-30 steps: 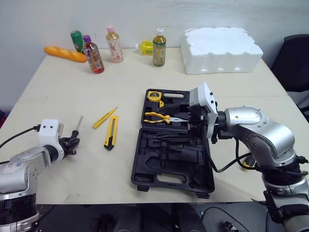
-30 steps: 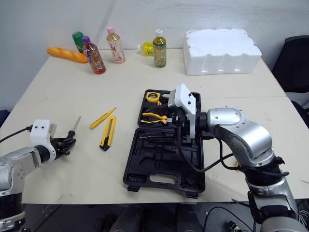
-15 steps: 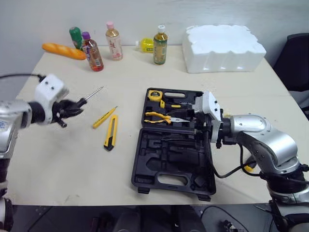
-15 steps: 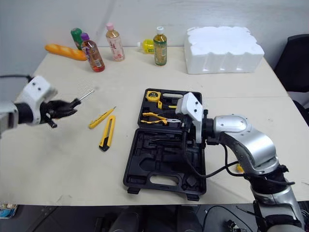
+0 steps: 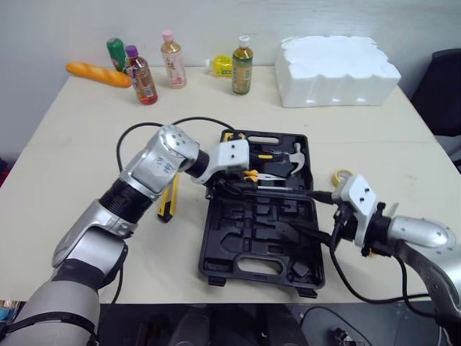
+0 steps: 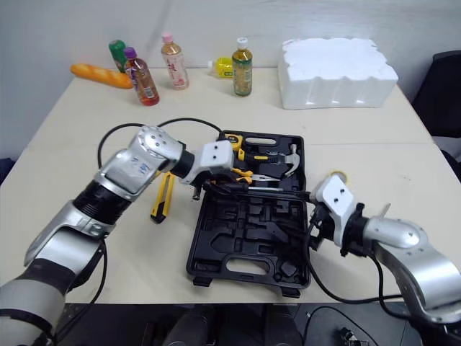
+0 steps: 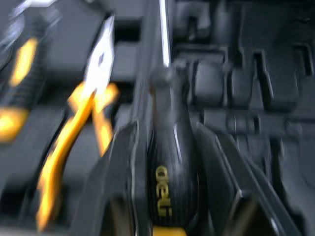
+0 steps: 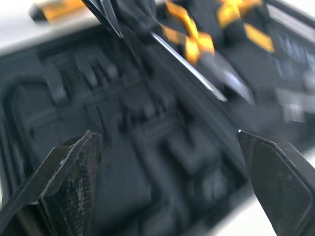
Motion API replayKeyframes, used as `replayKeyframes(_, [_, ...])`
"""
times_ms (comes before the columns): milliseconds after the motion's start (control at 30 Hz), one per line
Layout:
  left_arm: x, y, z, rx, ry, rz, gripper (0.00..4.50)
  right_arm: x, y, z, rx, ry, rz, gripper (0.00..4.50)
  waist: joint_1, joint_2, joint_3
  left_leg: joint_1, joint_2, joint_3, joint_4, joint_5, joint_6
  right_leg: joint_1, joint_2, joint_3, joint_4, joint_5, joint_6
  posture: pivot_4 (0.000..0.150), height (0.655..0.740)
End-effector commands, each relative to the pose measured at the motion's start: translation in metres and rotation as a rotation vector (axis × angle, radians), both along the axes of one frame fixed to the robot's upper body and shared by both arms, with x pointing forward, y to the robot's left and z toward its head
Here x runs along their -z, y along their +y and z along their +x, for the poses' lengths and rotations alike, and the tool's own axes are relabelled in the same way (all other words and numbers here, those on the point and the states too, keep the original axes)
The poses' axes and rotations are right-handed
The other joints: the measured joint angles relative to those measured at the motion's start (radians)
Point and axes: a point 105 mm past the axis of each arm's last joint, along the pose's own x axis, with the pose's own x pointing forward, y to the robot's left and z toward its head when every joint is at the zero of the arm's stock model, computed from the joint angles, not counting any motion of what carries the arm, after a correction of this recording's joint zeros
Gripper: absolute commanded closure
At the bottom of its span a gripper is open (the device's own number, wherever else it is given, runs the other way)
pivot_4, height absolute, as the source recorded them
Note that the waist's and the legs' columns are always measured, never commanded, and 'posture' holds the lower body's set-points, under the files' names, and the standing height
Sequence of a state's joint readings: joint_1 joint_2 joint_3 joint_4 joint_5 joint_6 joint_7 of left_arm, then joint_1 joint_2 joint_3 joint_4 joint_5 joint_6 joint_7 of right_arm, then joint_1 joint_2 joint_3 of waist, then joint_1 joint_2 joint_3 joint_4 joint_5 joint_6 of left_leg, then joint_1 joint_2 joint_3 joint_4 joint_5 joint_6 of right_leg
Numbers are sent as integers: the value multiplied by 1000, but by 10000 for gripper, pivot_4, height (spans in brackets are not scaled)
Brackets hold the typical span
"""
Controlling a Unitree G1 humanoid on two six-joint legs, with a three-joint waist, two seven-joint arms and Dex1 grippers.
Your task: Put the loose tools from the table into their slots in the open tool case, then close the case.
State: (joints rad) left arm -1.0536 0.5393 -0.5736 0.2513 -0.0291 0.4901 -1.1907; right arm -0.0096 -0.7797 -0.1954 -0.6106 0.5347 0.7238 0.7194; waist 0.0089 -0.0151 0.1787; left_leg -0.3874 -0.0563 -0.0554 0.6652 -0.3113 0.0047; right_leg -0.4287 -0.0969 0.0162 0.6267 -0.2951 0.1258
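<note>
The open black tool case (image 5: 238, 270) lies mid-table, with yellow-handled pliers (image 5: 251, 174) and a hammer (image 5: 296, 156) in its far half. My left gripper (image 5: 218, 186) is over the case's left-middle part, shut on a black-handled screwdriver (image 7: 166, 162). The screwdriver shaft (image 5: 288, 192) points right along the hinge line. My right gripper (image 5: 314, 215) hovers at the case's right edge, near the shaft tip, and its fingers (image 8: 64, 179) are spread wide and open on nothing. A yellow utility knife (image 5: 166, 208) lies on the table left of the case, partly hidden by my left arm.
Several bottles (image 5: 243, 66), a bread loaf (image 5: 97, 75) and a white foam block (image 5: 338, 61) line the table's far side. A small yellow object (image 5: 340, 175) sits right of the case. A black cable (image 5: 155, 126) loops over my left arm.
My left arm swung from the table's left side across to the case, carrying the screwdriver. My right gripper drew back from the case's middle to its right edge.
</note>
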Motion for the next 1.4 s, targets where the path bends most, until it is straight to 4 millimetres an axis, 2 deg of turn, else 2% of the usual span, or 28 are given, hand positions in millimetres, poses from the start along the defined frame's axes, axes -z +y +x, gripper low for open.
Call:
replayKeyframes(33, [-10, -2, -4, 88, -41, 42, 34302, -17, 3, -8, 17, -81, 23, 0, -7, 0, 0, 0, 1, 0, 0, 0, 0, 0, 1, 0, 0, 0, 0, 1500, 7383])
replayKeyframes(167, [-2, 0, -4, 111, -39, 118, 34302, -12, 1, -11, 48, -72, 25, 0, -3, 0, 0, 0, 0, -1, 0, 0, -1, 0, 0, 0, 1, 0, 0, 1500, 7383])
replayKeyframes(467, [0, 0, 4, 67, -35, 164, 34302, -13, -2, -10, 82, -79, 29, 0, 9, 0, 0, 0, -1, -1, 1, 1, 1, 0, 0, 1, 0, 1, 1, 1500, 7383])
replayKeyframes(533, [-6, -11, 8, 31, -30, 104, 34302, -14, -4, -10, 83, -76, 26, 0, 14, 0, 0, 0, -1, -1, 1, 1, 1, 1, 0, 1, 0, 1, 1, 1500, 7383])
replayKeyframes(600, [-13, -19, 0, 44, 47, 46, 34302, -14, -5, -10, 83, -72, 24, 0, 17, 0, 0, 0, -1, -1, 2, 1, 2, 1, 0, 1, 0, 1, 2, 1500, 7383])
replayKeyframes(700, [-18, -18, -13, 93, 103, 44, 34302, -13, -5, -9, 83, -66, 27, 0, 15, -1, 0, -1, -1, -1, 2, 1, 2, 1, 0, 1, 1, 1, 2, 1500, 7383])
replayKeyframes(800, [-26, -18, -11, 64, 111, 14, 34302, -12, -5, -6, 81, -62, 29, 0, 13, -1, 0, -1, -1, -1, 1, 1, 2, 0, 0, 1, 1, 1, 2, 1500, 7383])
replayKeyframes(933, [-15, -15, 4, 9, 42, 57, 34302, -13, -5, -4, 78, -65, 32, 0, 15, -1, 0, 0, -1, -1, 2, 1, 2, 1, 0, 2, 1, 1, 2, 1500, 7383])
replayKeyframes(1400, [18, -11, 4, 37, 29, 159, 34302, -13, -5, -4, 83, -68, 37, 0, 15, -1, 0, 0, -1, 0, 2, 1, 2, 1, 0, 2, 1, 1, 2, 1500, 7383])
